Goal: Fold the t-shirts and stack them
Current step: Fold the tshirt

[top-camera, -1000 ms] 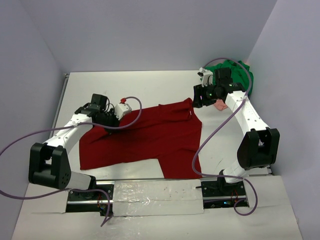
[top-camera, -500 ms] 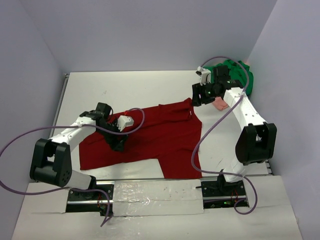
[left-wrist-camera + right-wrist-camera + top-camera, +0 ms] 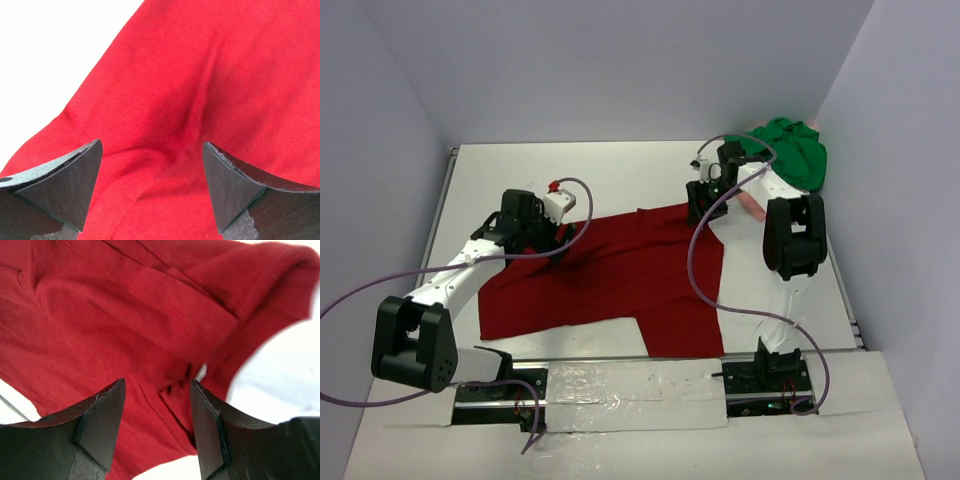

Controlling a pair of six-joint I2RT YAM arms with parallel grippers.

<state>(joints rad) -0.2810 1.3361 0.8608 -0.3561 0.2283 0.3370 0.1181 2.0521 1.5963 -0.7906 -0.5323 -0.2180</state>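
The dark red t-shirt lies spread on the white table, a little rumpled. My left gripper hovers open over the shirt's far left edge. In the left wrist view its fingers stand wide apart above a soft crease of red cloth. My right gripper is open over the shirt's far right corner. There the red cloth shows folded hems and lies below the gap between the jaws, not clamped. A green t-shirt is heaped at the back right, with a pale pink one peeking out beside the right arm.
Grey walls close in the table at the back and both sides. Purple cables loop from both arms, the right one crossing the shirt's right edge. Taped base plates line the near edge.
The left gripper has opened, let go of the red cloth and moved back to the shirt's far left edge. The right gripper swung left from beside the green shirt to the red shirt's far right corner.
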